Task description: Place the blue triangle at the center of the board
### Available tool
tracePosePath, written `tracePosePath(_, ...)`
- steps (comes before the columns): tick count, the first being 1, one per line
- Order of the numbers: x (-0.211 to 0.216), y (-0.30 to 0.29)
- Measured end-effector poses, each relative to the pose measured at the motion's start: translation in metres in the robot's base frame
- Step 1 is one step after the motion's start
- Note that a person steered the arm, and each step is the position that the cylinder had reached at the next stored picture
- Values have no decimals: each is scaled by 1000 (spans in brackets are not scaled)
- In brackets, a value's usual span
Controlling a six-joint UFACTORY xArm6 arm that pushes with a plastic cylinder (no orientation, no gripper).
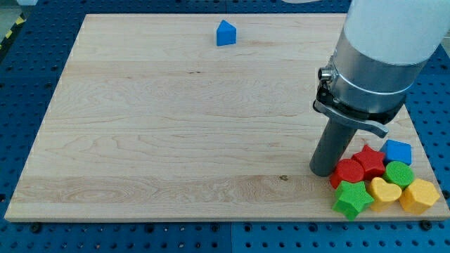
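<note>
Camera view: blue triangle far from my tip; no writing.

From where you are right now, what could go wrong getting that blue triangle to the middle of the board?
1. My tip sits right beside the red round block in the cluster at the view's bottom right; swinging out carelessly could scatter those blocks.
2. The blue triangle lies close to the board's top edge; I must get behind it in that narrow strip, and a clumsy approach could push it off.
3. An off-centre push may make it spin away sideways.
</note>
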State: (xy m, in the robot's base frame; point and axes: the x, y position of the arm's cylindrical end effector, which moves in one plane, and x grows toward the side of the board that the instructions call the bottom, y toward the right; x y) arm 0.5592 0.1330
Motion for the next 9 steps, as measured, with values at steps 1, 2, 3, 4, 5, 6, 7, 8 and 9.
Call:
tracePosePath(1,-36,-25)
tracePosePath(2,-108,-81)
tracePosePath(3,-185,-145)
tracePosePath(4,-259,-202)
tracePosePath(5,-325,-234)
tracePosePath(6,-342,-198)
tracePosePath(7,-338,-156)
tracePosePath(8,-332,-136)
tracePosePath(9,-328,-136)
